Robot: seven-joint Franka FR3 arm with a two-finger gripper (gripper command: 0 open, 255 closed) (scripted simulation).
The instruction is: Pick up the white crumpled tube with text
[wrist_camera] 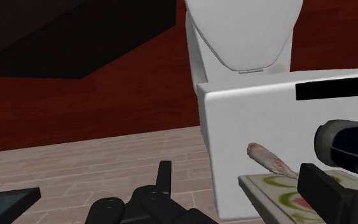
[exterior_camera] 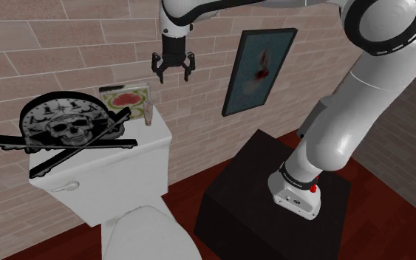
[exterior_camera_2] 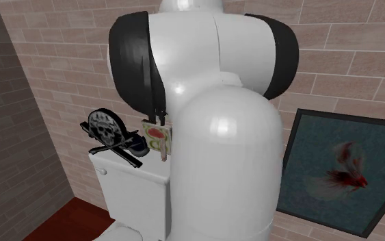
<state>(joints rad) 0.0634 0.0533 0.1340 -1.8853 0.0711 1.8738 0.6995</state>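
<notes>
Black and boxy, the stand sits nearest, on a dark red plank floor. The white arm climbs off it and reaches over toward the brick wall.

Past the stand is a white toilet, its closed seat toward me and its tank backed against the bricks. The flat tank lid is the only thing here carrying anything.

- A black disc with a white skull over crossed black blades takes up the end toward the shoulder view's left.
- A card printed in green and red leans at the back.
- The tube, pale with a pinkish cast, stands upright just beside the card, toward the lid's end at the shoulder view's right. I cannot tell whether the two touch.

A bare strip of lid runs in front of the tube, and the lid's edge is close on its far side.

High above that end hangs the gripper, pointing down, with its jaws spread apart and holding nothing. Open air lies between it and the tube.

Farther along the wall hangs a framed painting of a red and white fish on blue-green.
</notes>
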